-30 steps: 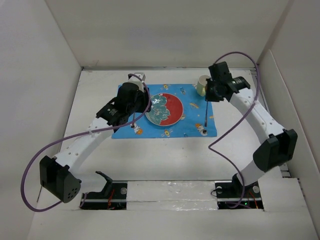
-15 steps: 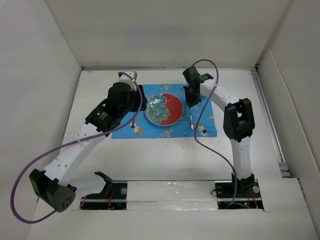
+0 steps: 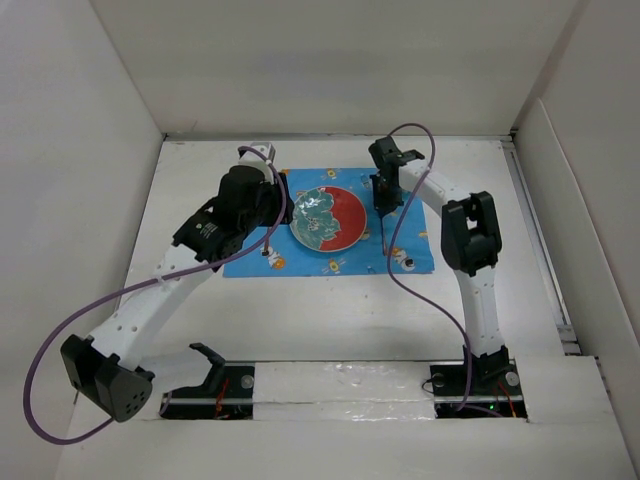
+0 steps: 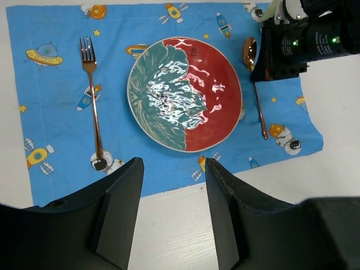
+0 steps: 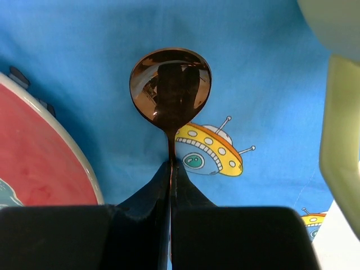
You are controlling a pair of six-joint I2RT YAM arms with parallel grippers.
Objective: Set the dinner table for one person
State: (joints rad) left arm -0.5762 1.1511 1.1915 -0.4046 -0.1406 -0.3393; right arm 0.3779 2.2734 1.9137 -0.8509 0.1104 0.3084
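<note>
The white dinner table (image 3: 330, 310) carries a blue cartoon mat (image 3: 405, 235) with a red and teal plate (image 3: 328, 218) at its middle. A copper fork (image 4: 90, 95) lies on the mat left of the plate. My right gripper (image 5: 170, 166) is shut on the handle of a copper spoon (image 5: 170, 84), just behind its bowl. The spoon (image 4: 256, 95) is low over the mat just right of the plate, bowl toward the far side. My left gripper (image 4: 173, 169) is open and empty, high above the mat's left part.
A pale cup (image 5: 337, 112) with its handle stands on the mat just right of the spoon's bowl, close to my right fingers. White walls enclose the table on the left, right and far sides. The purple cables loop over both arms.
My right gripper has carried the spoon left from the mat's right edge to beside the plate, and its arm now covers the cup from above. The left arm has shifted slightly.
</note>
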